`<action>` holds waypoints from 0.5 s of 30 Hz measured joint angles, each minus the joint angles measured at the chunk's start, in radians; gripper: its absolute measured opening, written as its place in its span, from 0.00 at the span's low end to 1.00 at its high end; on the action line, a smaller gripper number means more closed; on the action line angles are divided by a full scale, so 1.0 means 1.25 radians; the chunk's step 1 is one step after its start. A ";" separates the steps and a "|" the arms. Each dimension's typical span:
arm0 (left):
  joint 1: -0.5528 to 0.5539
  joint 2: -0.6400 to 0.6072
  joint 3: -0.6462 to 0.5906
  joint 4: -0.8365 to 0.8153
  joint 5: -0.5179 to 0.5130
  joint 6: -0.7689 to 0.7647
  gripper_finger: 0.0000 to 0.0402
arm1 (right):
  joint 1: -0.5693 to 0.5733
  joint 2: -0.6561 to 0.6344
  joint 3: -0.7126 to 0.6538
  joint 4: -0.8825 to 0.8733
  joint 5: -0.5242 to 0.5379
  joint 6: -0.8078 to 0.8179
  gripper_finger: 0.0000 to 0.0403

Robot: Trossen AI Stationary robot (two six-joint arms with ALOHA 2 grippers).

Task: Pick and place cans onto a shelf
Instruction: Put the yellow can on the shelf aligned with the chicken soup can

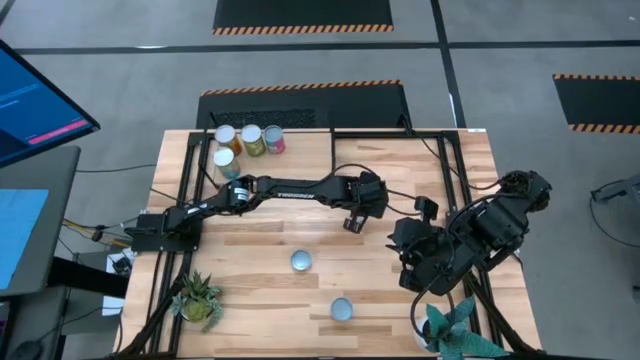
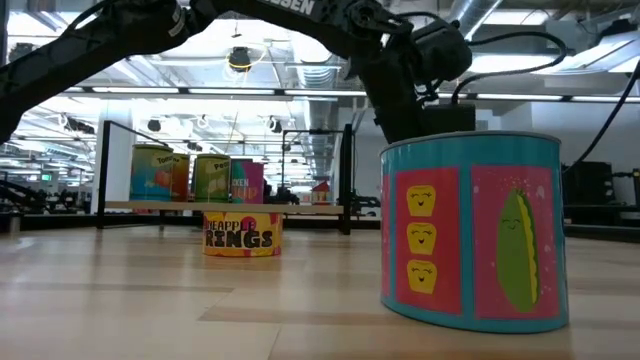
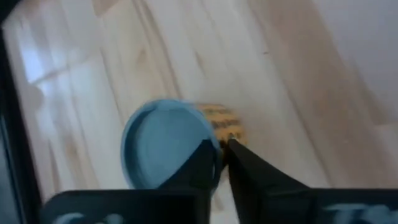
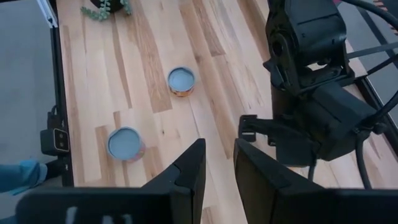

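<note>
A: High view: four cans (image 1: 245, 145) sat on the shelf (image 1: 190, 175) upper left; two cans centre-bottom on the tabletop (image 1: 400, 310).

B: Left wrist view: left end effector (image 3: 224, 146) had pinched shut, empty, beside the blue-lidded can (image 3: 165, 149). Rigid, smooth, probably light; grip its sides. Right end effector (image 4: 219, 163) stood parted, idle.

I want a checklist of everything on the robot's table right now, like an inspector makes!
Surface: wooden table.
Job's things: four cans on the shelf at the far left; two cans loose, one mid-table, one nearer the front.
Clutter: two potted plants, front left and front right.
Grippers: left gripper above mid-table, fingers shut, empty; right gripper parked at right, fingers apart, empty.
Cables: black cables along the table frame.
Surroundings: monitor at left.
</note>
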 joint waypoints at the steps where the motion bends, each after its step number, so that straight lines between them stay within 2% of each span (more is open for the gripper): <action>1: -0.001 0.000 0.010 -0.017 0.006 -0.004 0.04 | 0.000 0.000 0.000 0.000 0.000 -0.004 0.26; 4: -0.004 0.005 0.060 -0.110 0.019 -0.025 0.01 | 0.000 0.000 0.000 0.000 0.005 -0.008 0.26; 6: -0.004 -0.017 0.041 -0.139 0.029 -0.039 0.01 | -0.001 0.000 0.000 0.000 0.010 -0.008 0.26; 15: -0.006 -0.145 0.040 -0.466 0.071 -0.166 0.00 | 0.000 0.000 0.000 0.000 0.037 -0.028 0.26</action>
